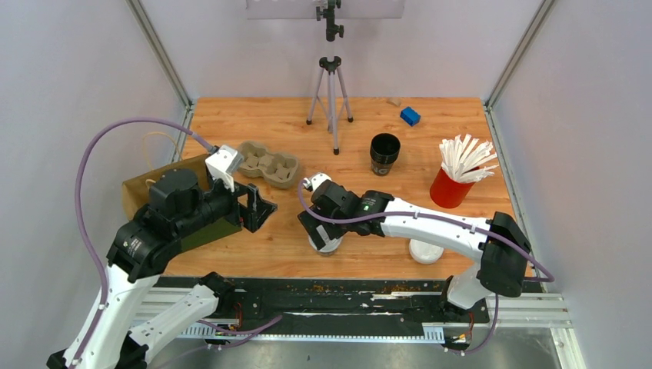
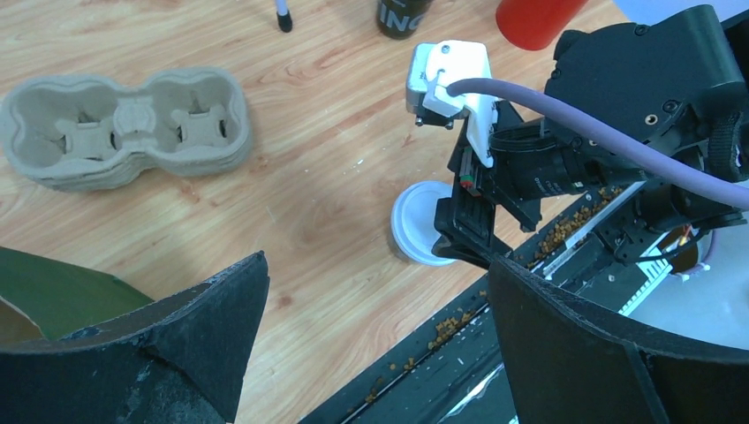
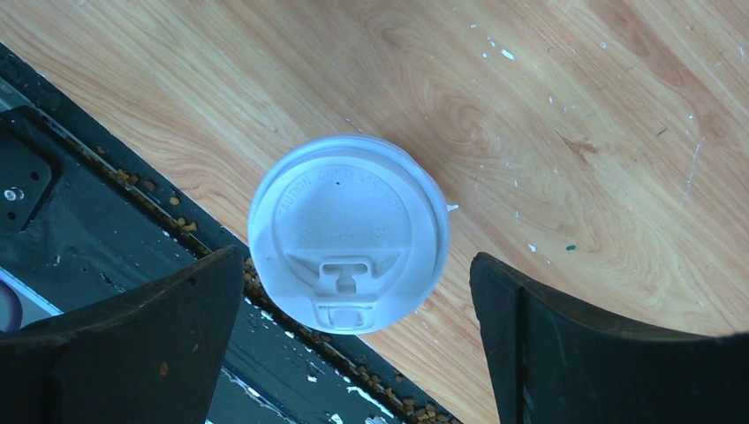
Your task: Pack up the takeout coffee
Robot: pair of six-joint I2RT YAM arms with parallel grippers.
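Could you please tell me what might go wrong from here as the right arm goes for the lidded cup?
The lidded cup stands right at the near edge of the table, under the open right gripper; an off-centre close could tip it onto the black rail. Clamping at the height of its lid might pop it or crush the paper wall. The open left gripper sits beside the cup carrier, so carrying the cup there risks the arms colliding.
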